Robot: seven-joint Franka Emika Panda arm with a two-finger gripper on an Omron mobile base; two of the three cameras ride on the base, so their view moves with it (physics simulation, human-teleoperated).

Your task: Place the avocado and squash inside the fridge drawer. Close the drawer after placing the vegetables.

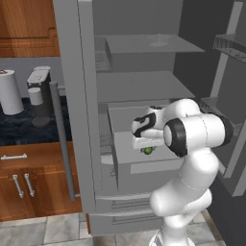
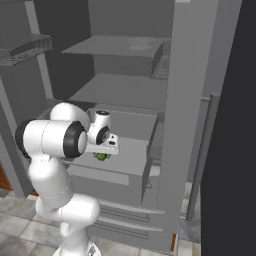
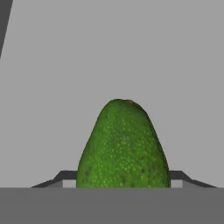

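The avocado (image 3: 123, 146), a glossy, speckled green pear-shaped lump, sits clenched between my claw's two dark fingertips (image 3: 65, 176), narrow end pointing away from the hand. From the left base camera I see it as a small green spot (image 1: 148, 150) under the white gripper (image 1: 148, 147), hanging above the plain grey open-topped fridge drawer (image 1: 144, 166), near that drawer's front panel and over its open interior.

My worry is the release. If I let go from here, the rounded fruit could bounce or roll hard against the drawer's thin walls; if I have misjudged and it hangs over the front rim rather than inside it, it drops to the floor in front of the drawer. I cannot tell from the right base camera exactly how far the fruit (image 2: 102, 156) sits behind that rim (image 2: 105, 176), since the white forearm blocks much of the drawer. Lowering carelessly risks the wrist catching the flat grey shelf (image 1: 139, 85) just above the drawer. The squash is yet to be dealt with, so shutting the drawer too early would spoil things.
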